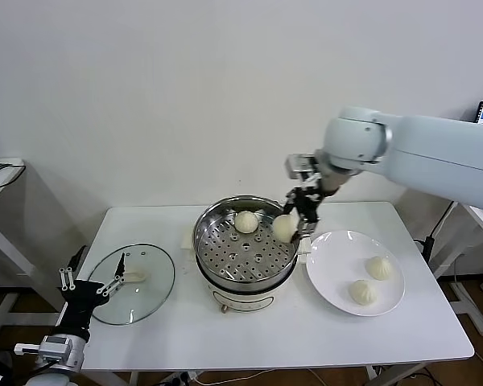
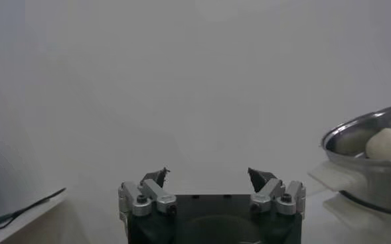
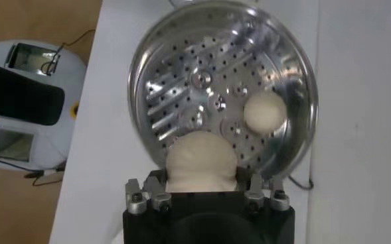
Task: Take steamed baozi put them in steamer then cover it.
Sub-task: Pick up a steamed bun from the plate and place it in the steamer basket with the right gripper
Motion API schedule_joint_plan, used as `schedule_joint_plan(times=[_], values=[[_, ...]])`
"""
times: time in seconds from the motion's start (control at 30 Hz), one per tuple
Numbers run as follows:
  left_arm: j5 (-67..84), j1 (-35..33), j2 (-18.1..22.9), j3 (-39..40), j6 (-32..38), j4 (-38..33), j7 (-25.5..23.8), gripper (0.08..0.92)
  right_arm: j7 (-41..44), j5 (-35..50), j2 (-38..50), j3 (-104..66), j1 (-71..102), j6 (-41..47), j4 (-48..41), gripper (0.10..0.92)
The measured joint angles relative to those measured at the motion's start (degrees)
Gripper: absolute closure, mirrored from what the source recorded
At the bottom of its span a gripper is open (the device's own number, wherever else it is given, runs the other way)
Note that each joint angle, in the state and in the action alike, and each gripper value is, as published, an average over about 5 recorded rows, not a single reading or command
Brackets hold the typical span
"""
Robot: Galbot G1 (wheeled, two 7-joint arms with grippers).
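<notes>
My right gripper (image 1: 293, 219) hangs over the right side of the steamer (image 1: 201, 241), shut on one steamed baozi (image 1: 283, 228). In the right wrist view this baozi (image 3: 200, 159) fills the gap between the fingers (image 3: 154, 180), just above the perforated tray of the steamer (image 3: 182, 79). A second baozi (image 1: 246, 221) lies on the tray at the back, and shows in the right wrist view too as a baozi (image 3: 265, 111). Two more baozi (image 1: 379, 267) (image 1: 362, 292) lie on the white plate (image 1: 330, 269). My left gripper (image 1: 84, 283) is open and empty, raised at the table's front left.
The round glass lid (image 1: 133, 283) lies flat on the white table (image 1: 249, 338), left of the steamer and near my left gripper (image 2: 208, 176). The plate sits right of the steamer. In the left wrist view the steamer (image 2: 361, 142) shows at the right edge.
</notes>
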State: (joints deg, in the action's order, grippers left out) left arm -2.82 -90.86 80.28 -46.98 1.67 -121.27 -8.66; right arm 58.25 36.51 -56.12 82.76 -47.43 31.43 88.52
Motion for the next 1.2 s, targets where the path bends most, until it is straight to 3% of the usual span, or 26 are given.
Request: schedule_joint_plan(times=[0.5,0.87,1.03,1.2], values=[[0.21,0.16,-0.06,-1.41,0.04,1.02,-0.6,0.177,0.01,-3.56,-17.28,-4.6,10.95,0.67,-16.88,0.316],[0.44,0.34,-0.06,-2.05,0.12,1.75,-1.01,0.177,0.36,-6.5,-24.37,-6.33,16.91,0.27,-25.69,0.31],[0.47,0.32,0.03,-2.08,0.11,1.76,-1.02,0.177,0.37,-6.85,-25.22,-6.79,17.92,0.14,-26.91,0.231],[0.47,0.22,0.19,-2.1,0.11,1.85,-0.97,0.177,0.62,-6.48,-24.22,-7.4,17.8,0.05,-26.28,0.204]])
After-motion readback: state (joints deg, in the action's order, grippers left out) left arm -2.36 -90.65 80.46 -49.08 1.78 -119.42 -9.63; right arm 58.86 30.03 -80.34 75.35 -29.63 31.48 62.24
